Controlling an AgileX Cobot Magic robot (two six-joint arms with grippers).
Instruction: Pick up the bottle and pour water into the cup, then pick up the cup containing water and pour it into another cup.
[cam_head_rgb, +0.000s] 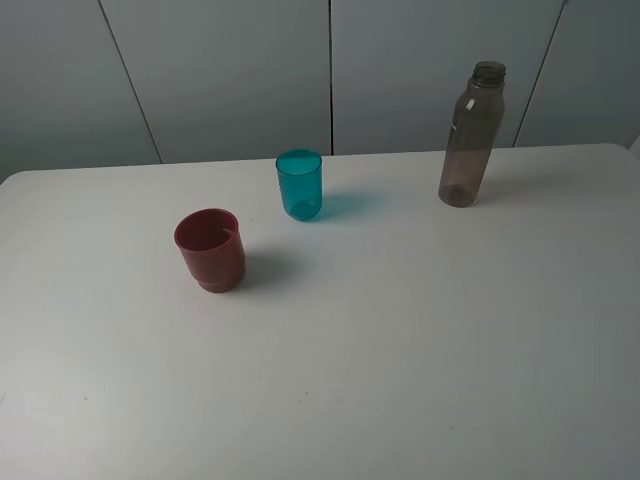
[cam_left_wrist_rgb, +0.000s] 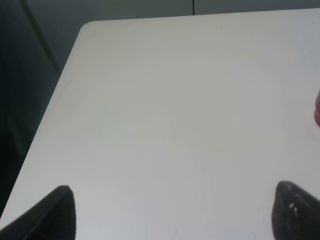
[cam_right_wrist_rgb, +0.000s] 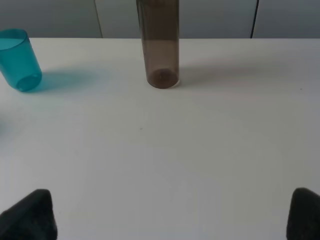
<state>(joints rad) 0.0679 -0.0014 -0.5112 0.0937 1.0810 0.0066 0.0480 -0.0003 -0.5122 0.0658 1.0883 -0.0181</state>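
The tall smoky grey-brown bottle (cam_head_rgb: 472, 135) stands uncapped at the back right of the white table (cam_head_rgb: 400, 340). The teal cup (cam_head_rgb: 299, 184) stands upright near the back middle, and the dark red cup (cam_head_rgb: 211, 249) sits in front of it to the left. Neither arm shows in the high view. In the right wrist view the bottle (cam_right_wrist_rgb: 160, 45) is straight ahead and the teal cup (cam_right_wrist_rgb: 19, 59) off to one side; the right gripper (cam_right_wrist_rgb: 172, 215) is open and empty, well short of the bottle. The left gripper (cam_left_wrist_rgb: 172, 212) is open over bare table, with a sliver of the red cup (cam_left_wrist_rgb: 317, 110) at the frame edge.
Grey wall panels (cam_head_rgb: 330, 70) rise behind the table's back edge. The table's rounded back-left corner (cam_left_wrist_rgb: 87, 27) shows in the left wrist view, with a dark drop beyond its left edge.
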